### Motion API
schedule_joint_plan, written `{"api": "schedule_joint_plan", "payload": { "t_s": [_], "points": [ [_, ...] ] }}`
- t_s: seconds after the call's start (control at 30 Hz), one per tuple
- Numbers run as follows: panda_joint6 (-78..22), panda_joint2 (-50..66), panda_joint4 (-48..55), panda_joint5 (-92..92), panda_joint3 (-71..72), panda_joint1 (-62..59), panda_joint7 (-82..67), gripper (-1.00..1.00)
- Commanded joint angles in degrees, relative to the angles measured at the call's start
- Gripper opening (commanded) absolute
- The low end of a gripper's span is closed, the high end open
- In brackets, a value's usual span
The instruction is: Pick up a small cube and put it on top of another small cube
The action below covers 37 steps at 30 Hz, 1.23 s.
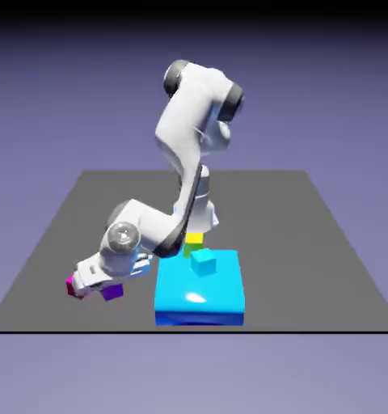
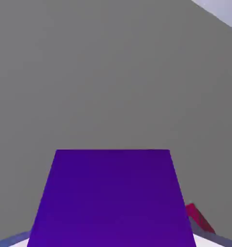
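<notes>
Arm bent low over the grey table (image 1: 310, 242), hand tilted toward the lower left of the exterior view. Gripper (image 1: 100, 289) sits just above the table surface there, with a purple cube (image 1: 111, 293) showing at its lower edge, partly hidden by the white hand. A small magenta cube (image 1: 70, 283) peeks out at the hand's left side, touching or just beside it; cannot tell which. In the hand view the purple cube (image 2: 112, 198) fills the lower middle of the frame, large and square-on, hiding both finger tips, so the jaws appear to be pinching it, though the contact itself is not visible. A sliver of red (image 2: 199, 218) shows at the cube's lower right in that view, against plain grey table (image 2: 113, 72). To the right of the gripper in the exterior view lies a large, flat bright-blue block (image 1: 200, 301), with a small cyan cube (image 1: 203, 262) resting on its top near the far edge. Behind that, close to the arm's lower link, sits a single yellow cube (image 1: 195, 239), partly hidden by the arm and the cyan cube.
</notes>
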Motion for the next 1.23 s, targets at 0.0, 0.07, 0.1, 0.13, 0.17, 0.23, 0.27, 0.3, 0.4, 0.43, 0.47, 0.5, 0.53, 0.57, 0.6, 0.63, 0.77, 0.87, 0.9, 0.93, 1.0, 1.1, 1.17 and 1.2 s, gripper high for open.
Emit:
{"api": "schedule_joint_plan", "payload": {
  "t_s": [0.0, 0.07, 0.1, 0.13, 0.17, 0.23, 0.27, 0.3, 0.4, 0.43, 0.47, 0.5, 0.53, 0.57, 0.6, 0.63, 0.77, 0.87, 0.9, 0.93, 1.0, 1.1, 1.17, 1.2],
  "points": [
    [-0.85, -0.32, 0.86, -2.57, 1.96, -0.78, -1.01, -1.0],
    [-2.29, -3.45, -0.26, -6.41, 6.12, -2.98, -1.73, -1.0],
    [-2.97, -5.2, -1.06, -8.22, 8.19, -4.14, -1.95, -1.0],
    [-3.69, -7.07, -2.04, -9.43, 9.99, -4.84, -1.62, -1.0],
    [-4.49, -9.14, -3.36, -9.49, 11.26, -4.72, -0.28, -1.0],
    [-6.08, -13.3, -6.0, -9.63, 13.82, -4.48, 2.41, -1.0],
    [-6.87, -15.37, -7.32, -9.7, 15.09, -4.35, 3.75, -1.0],
    [-7.67, -17.45, -8.64, -9.77, 16.37, -4.23, 5.1, -1.0],
    [-10.06, -23.68, -12.59, -9.98, 20.2, -3.86, 9.13, -1.0],
    [-10.85, -25.75, -13.91, -10.05, 21.48, -3.74, 10.47, -1.0],
    [-11.65, -27.83, -15.23, -10.11, 22.75, -3.62, 11.81, -1.0],
    [-12.44, -29.91, -16.55, -10.18, 24.03, -3.5, 13.16, -1.0],
    [-13.24, -31.98, -17.87, -10.25, 25.31, -3.37, 14.5, -1.0],
    [-14.03, -34.06, -19.19, -10.32, 26.58, -3.25, 15.84, -1.0],
    [-14.83, -36.14, -20.51, -10.39, 27.86, -3.13, 17.19, -1.0],
    [-15.62, -38.21, -21.83, -10.46, 29.14, -3.01, 18.53, -1.0],
    [-18.96, -46.47, -26.87, -11.83, 34.54, -3.42, 23.62, -1.0],
    [-13.99, -44.76, -30.12, -13.02, 33.9, -4.03, 24.36, -1.0],
    [-11.5, -43.9, -31.75, -13.62, 33.58, -4.34, 24.73, -1.0],
    [-9.01, -43.04, -33.37, -14.21, 33.27, -4.64, 25.1, -1.0],
    [-8.2, -42.76, -33.91, -14.41, 33.16, -4.74, 25.22, 1.0],
    [-13.17, -44.48, -30.65, -13.22, 33.8, -4.13, 24.48, 1.0],
    [-18.15, -46.19, -27.4, -12.02, 34.43, -3.52, 23.74, 1.0],
    [-18.96, -46.47, -26.87, -11.83, 34.54, -3.42, 23.62, 1.0]
  ]
}}
